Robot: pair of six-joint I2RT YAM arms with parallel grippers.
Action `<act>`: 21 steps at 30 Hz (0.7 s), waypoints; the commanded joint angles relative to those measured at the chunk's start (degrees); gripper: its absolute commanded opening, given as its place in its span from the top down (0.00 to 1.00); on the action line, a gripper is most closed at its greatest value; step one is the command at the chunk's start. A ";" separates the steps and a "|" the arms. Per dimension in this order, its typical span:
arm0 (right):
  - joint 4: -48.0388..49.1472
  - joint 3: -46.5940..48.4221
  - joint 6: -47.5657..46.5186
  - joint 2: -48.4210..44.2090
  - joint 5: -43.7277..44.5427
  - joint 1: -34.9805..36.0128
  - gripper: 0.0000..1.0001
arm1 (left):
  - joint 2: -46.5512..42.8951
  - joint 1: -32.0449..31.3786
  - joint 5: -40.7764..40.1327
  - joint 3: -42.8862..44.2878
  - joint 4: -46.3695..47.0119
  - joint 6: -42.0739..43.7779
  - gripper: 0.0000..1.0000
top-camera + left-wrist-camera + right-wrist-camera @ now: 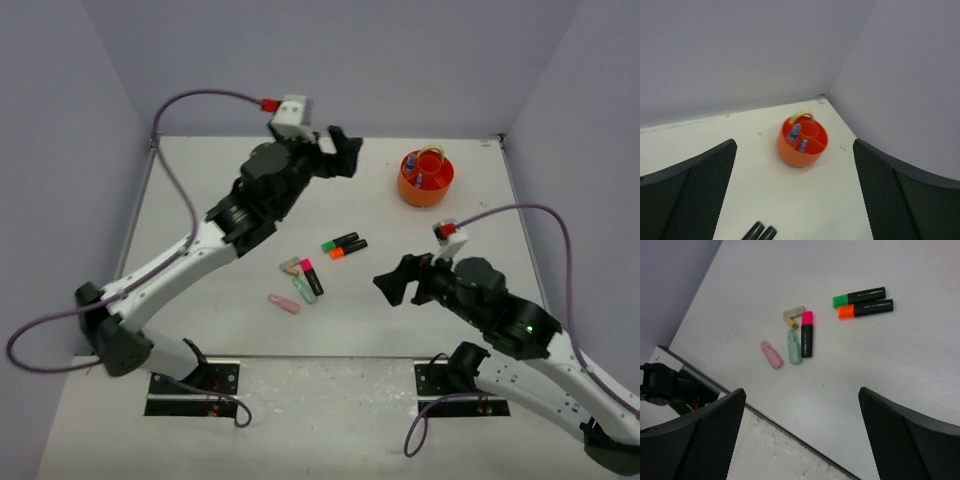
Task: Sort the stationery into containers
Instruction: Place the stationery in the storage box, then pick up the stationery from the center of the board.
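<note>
Right gripper is hovering wide open and empty, pink-capped highlighter is lying ahead between its fingers, snug beside the green eraser, so it's needing to straddle that barrel alone.

Glossy orange plastic tub sits on a matt white table; jaws carry black mesh-textured pads.

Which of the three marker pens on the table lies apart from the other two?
The pink-capped highlighter, lying beside the green eraser; the green-capped highlighter and orange-capped highlighter lie side by side.
</note>
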 commanded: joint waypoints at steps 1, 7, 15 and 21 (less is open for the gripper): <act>13.87 0.78 -2.05 20.99 -8.88 0.12 0.11 | -15.91 1.36 -27.17 -13.71 -29.26 -14.57 0.00; 12.46 12.39 -1.60 43.90 -3.38 3.73 0.32 | -34.55 1.73 -28.62 -21.31 -36.36 -15.12 0.00; 9.67 26.42 -3.70 66.02 -3.34 8.95 0.48 | -41.48 1.64 -23.40 -23.90 -43.54 -8.41 0.00; 7.75 32.25 -4.94 74.71 -3.18 9.26 0.50 | -47.85 1.72 -17.39 -31.89 -38.83 -4.75 0.00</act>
